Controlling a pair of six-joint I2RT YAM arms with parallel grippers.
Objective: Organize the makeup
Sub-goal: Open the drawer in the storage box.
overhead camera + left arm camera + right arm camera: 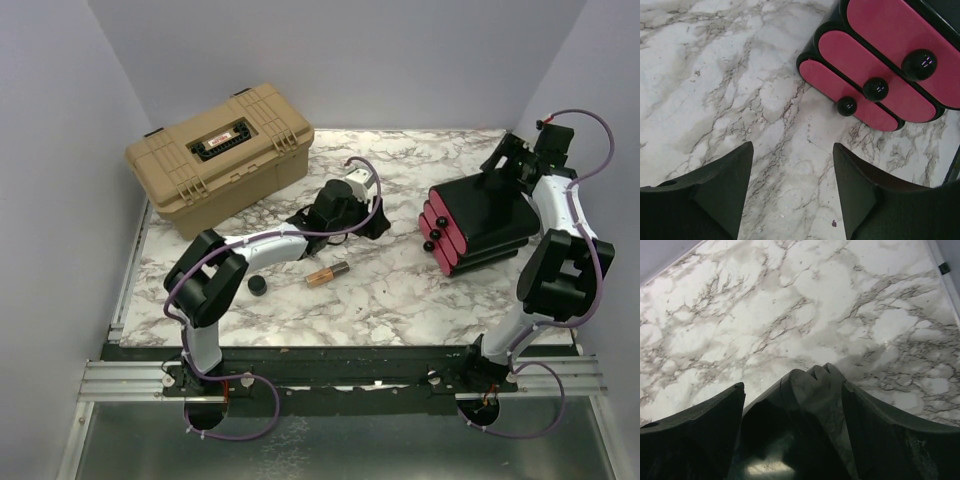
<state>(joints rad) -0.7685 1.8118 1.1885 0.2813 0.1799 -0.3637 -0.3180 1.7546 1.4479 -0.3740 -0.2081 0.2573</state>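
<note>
A copper lipstick tube (327, 274) lies on the marble table near the middle. A tiny black round jar (257, 284) sits to its left. The other makeup is out of view. My left gripper (376, 224) is open and empty, hovering over bare marble (792, 145), between the tube and the black box with pink drawers (475, 225). Its three pink drawer fronts with black knobs (875, 89) show in the left wrist view. My right gripper (503, 160) is at the box's back edge. A glossy black part of the box (805, 410) fills the space between its fingers.
A tan latched toolbox (222, 155) stands shut at the back left. Grey walls close in the table on three sides. A metal rail (130, 280) runs along the left edge.
</note>
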